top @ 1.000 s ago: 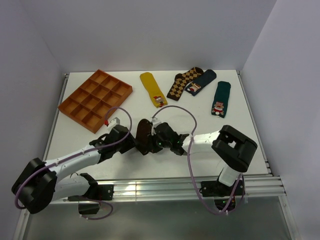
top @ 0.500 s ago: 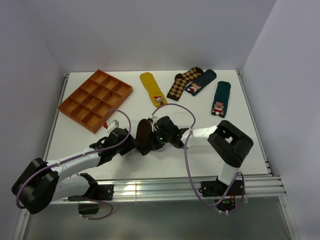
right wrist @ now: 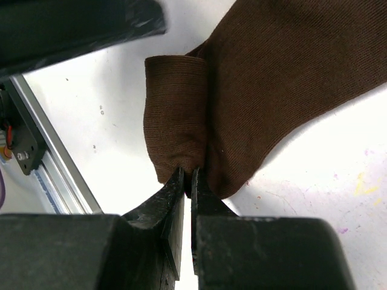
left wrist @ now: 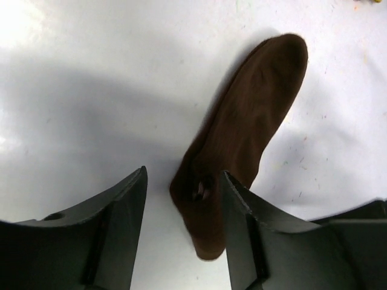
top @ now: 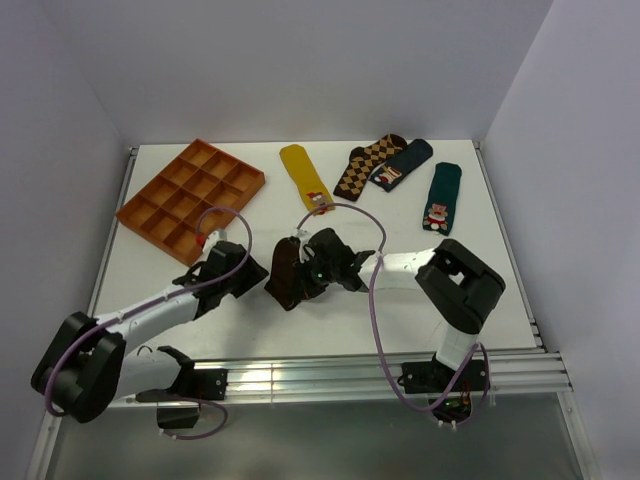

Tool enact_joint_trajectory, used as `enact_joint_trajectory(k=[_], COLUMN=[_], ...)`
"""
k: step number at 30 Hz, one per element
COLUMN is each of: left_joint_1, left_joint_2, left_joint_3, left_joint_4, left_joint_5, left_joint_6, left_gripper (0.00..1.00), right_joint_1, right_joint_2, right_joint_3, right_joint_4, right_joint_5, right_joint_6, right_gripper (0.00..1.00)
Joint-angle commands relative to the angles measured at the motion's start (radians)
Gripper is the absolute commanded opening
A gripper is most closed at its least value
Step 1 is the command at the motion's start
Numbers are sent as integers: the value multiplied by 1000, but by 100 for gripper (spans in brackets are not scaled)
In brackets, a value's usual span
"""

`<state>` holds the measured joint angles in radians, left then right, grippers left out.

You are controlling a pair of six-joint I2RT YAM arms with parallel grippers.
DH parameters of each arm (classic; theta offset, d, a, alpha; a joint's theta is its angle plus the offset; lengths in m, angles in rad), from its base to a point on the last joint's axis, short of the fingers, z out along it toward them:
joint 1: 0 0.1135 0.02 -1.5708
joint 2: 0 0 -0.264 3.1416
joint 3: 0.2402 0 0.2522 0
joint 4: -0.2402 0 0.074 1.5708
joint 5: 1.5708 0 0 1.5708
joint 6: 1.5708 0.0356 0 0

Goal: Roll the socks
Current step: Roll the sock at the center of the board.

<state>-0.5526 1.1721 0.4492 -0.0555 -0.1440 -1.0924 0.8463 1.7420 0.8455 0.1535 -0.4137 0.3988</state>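
Observation:
The dark brown sock (top: 285, 268) lies in the middle of the white table; its cream cuff stripes do not show. My right gripper (top: 303, 283) is shut on a folded-over end of the sock (right wrist: 175, 115), with the fingertips (right wrist: 181, 181) pinching the fold just above the table. The rest of the sock stretches away flat. My left gripper (top: 252, 272) is open just left of the sock. In the left wrist view the sock (left wrist: 254, 115) has its near end between the open fingers (left wrist: 239, 205), close to the right one, and is not gripped.
An orange compartment tray (top: 190, 200) sits at the back left. A mustard yellow sock (top: 305, 178), a diamond-patterned sock (top: 365, 165), a dark blue sock (top: 402, 163) and a green sock (top: 441, 197) lie along the back. A metal rail (top: 330, 375) borders the near edge.
My left gripper has drawn back to the left, off the sock. My right gripper has turned a little in place, still holding the sock's folded end.

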Motion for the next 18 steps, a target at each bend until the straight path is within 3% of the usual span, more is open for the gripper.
enact_joint_trajectory(k=[1,13,18], left_joint_1=[32,49,48], left_joint_2=[84,323,383], left_joint_3=[86,197,209], left_joint_4=[14,91,95], left_joint_5=[75,165,152], left_joint_6=[112,215,241], left_gripper=[53,38,20], right_joint_1=[0,11,20], right_joint_2=[-7,-9,-24], right_joint_3=[43,79,102], right_joint_4=[-60,-109,-146], right_joint_5=[-5,-2,-13], right_joint_6=[-58,-97,-118], right_gripper=[2,2,2])
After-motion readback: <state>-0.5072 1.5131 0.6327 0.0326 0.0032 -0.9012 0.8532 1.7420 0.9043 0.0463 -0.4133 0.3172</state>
